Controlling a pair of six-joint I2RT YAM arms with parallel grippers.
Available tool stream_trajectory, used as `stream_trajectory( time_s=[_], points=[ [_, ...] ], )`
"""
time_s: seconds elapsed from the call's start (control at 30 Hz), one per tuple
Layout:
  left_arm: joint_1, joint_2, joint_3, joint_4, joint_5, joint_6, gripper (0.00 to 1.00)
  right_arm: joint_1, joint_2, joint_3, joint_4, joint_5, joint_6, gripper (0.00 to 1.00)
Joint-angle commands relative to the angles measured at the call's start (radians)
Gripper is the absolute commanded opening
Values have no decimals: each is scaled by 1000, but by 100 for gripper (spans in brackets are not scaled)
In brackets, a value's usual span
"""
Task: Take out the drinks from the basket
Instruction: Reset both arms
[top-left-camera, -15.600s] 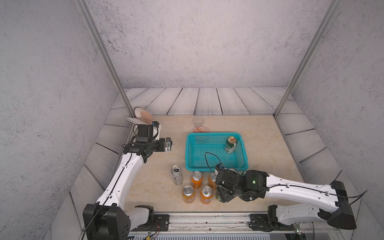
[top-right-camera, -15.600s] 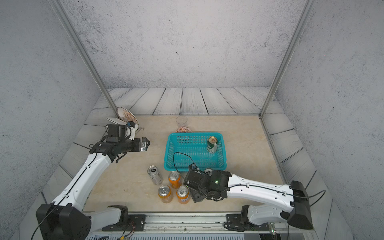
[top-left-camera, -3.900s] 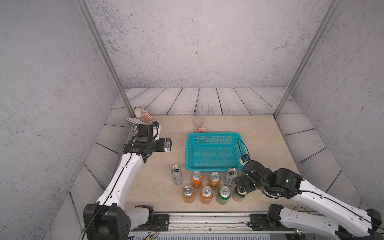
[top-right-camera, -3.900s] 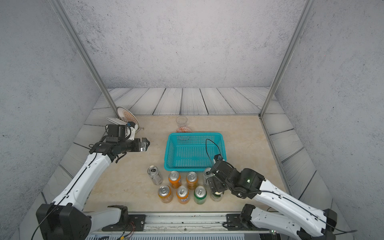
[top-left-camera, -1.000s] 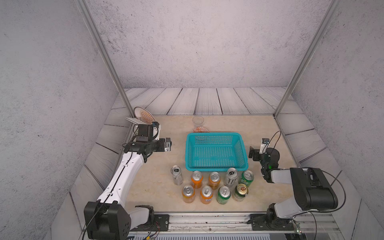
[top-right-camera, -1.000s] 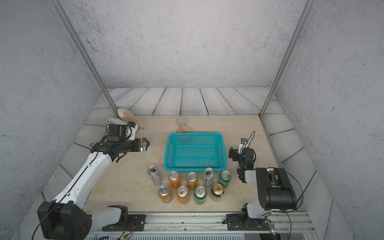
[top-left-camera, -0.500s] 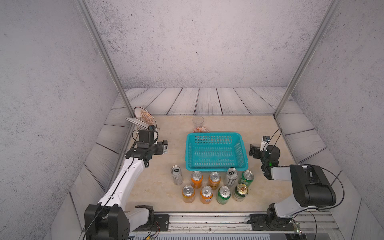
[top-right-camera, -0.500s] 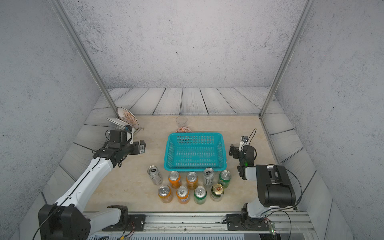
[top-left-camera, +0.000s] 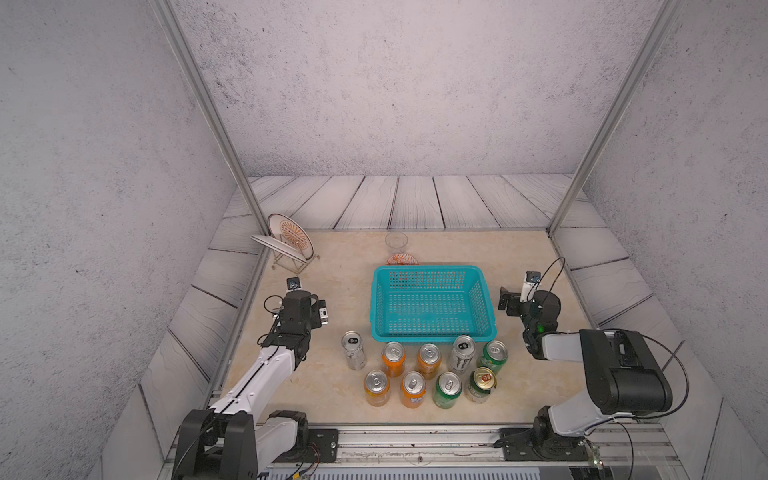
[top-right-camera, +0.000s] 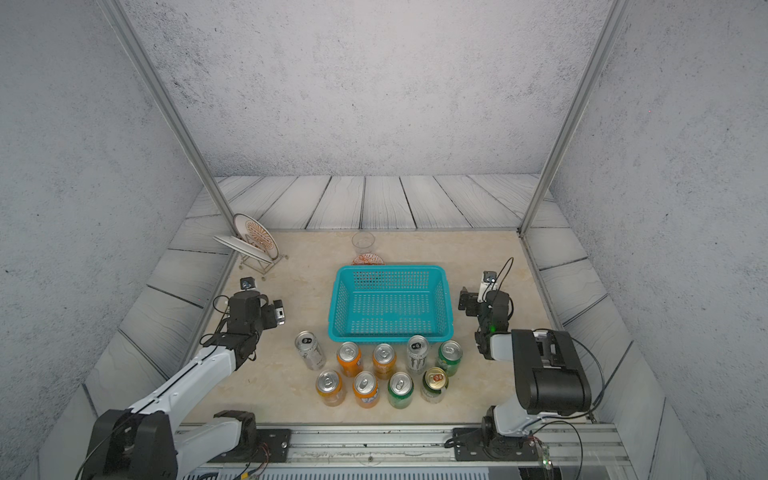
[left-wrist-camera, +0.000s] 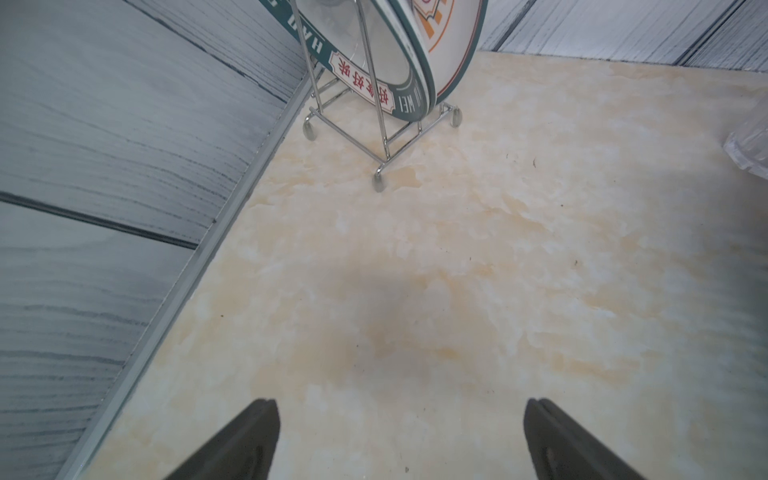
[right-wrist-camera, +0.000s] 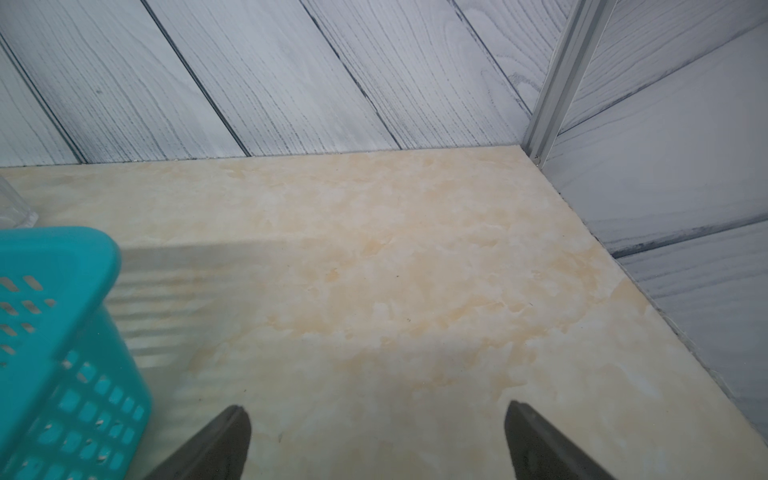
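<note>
The left gripper (left-wrist-camera: 401, 403) hung with its jaws spread wide and nothing between them, above the bare marble tabletop (left-wrist-camera: 457, 270) and near a wire plate rack (left-wrist-camera: 374, 124) holding plates on edge. The right gripper (right-wrist-camera: 376, 407), equally wide open and empty, hovered over the table just beside the right side of the teal basket (right-wrist-camera: 62, 257).

In both top views the basket sat at mid-table between the two arms, with no can inside it. All nine drinks stood upright on the table in two rows along its near side. The row closest to the basket ran from a silver can (top-left-camera: 353, 349), set slightly apart on the left, through two orange cans (top-left-camera: 393, 357) and a silver-white can with a dark logo (top-left-camera: 462, 353) to a green can (top-left-camera: 494, 356). The front row held two more orange cans (top-left-camera: 376, 386), a second green can (top-left-camera: 446, 388) and a gold-topped green can (top-left-camera: 481, 384). Behind the basket stood a patterned bowl (top-left-camera: 402, 259) and a clear glass cup (top-left-camera: 396, 243).
</note>
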Motion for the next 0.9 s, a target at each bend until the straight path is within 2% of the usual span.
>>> stream_trajectory(
  time_s=[0.0, 0.2, 0.7, 0.87],
  points=[
    [12, 31, -6, 126, -24, 34, 99, -3, 18, -7, 17, -9, 11, 100],
    [17, 122, -71, 289, -4, 52, 99, -3, 18, -8, 17, -9, 9, 100],
    [20, 224, -44, 449, 86, 140, 99, -3, 20, -5, 17, -11, 6, 100],
    [20, 211, -66, 479, 120, 164, 99, -3, 20, -5, 17, -11, 6, 100]
  ],
)
